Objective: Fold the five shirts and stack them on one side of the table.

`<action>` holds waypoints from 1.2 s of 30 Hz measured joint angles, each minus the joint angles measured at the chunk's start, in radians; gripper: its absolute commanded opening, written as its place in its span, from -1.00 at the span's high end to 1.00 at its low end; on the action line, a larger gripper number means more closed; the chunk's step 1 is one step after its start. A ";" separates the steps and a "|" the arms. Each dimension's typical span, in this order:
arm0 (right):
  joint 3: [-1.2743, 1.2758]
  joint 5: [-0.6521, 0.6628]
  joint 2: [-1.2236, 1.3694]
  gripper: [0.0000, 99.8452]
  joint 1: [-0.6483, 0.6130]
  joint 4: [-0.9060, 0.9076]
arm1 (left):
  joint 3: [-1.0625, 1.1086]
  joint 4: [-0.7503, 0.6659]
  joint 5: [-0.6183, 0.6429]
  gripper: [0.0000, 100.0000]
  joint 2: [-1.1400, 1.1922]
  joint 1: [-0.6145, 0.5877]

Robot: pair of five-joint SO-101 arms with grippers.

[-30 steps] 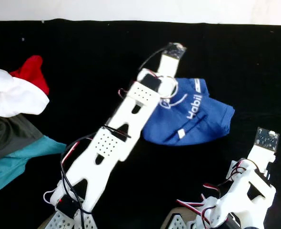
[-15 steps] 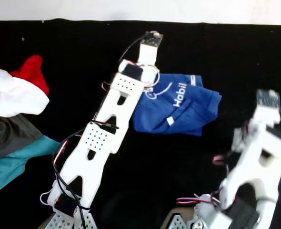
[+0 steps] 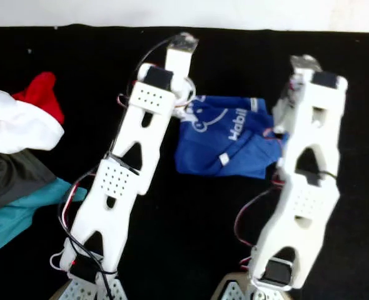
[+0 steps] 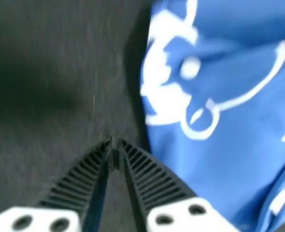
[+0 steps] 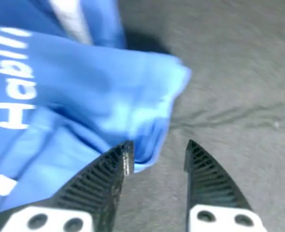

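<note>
A crumpled blue shirt [image 3: 234, 147] with white print lies on the black worktop [image 3: 78, 56], around the middle and toward the far side, between the two arms. The left tool [image 4: 114, 151] has its jaws together, tips a little above the worktop just beside the shirt's left edge. The right tool [image 5: 158, 152] has its jaws apart at the shirt's right edge, one jaw against the folded hem. At the far left, a red shirt [image 3: 44, 87], a white shirt [image 3: 15, 125], a dark grey shirt [image 3: 9, 175] and a teal shirt [image 3: 9, 219] lie heaped together.
</note>
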 measured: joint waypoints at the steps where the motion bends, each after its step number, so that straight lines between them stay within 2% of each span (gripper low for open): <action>1: -0.083 0.000 0.035 0.65 -0.023 0.020 | 0.000 0.023 0.000 0.98 0.000 -0.006; 5: -0.245 0.000 0.095 0.69 -0.118 0.054 | 0.000 0.100 0.000 0.98 0.000 -0.049; 9: -0.245 0.000 0.107 0.99 -0.218 0.055 | 0.000 0.130 0.032 0.98 0.000 -0.114; 13: -0.245 0.015 0.107 0.99 -0.278 0.055 | 0.008 0.137 0.072 0.98 -0.041 -0.193; 20: -0.233 0.029 0.106 0.99 -0.290 0.055 | 0.163 0.137 0.092 0.98 -0.218 -0.269; 26: -0.075 0.097 0.107 0.99 -0.293 0.055 | 0.330 0.137 0.103 0.98 -0.325 -0.281; 36: 0.035 0.199 0.106 0.99 -0.247 0.055 | 0.351 0.137 0.106 0.98 -0.339 -0.281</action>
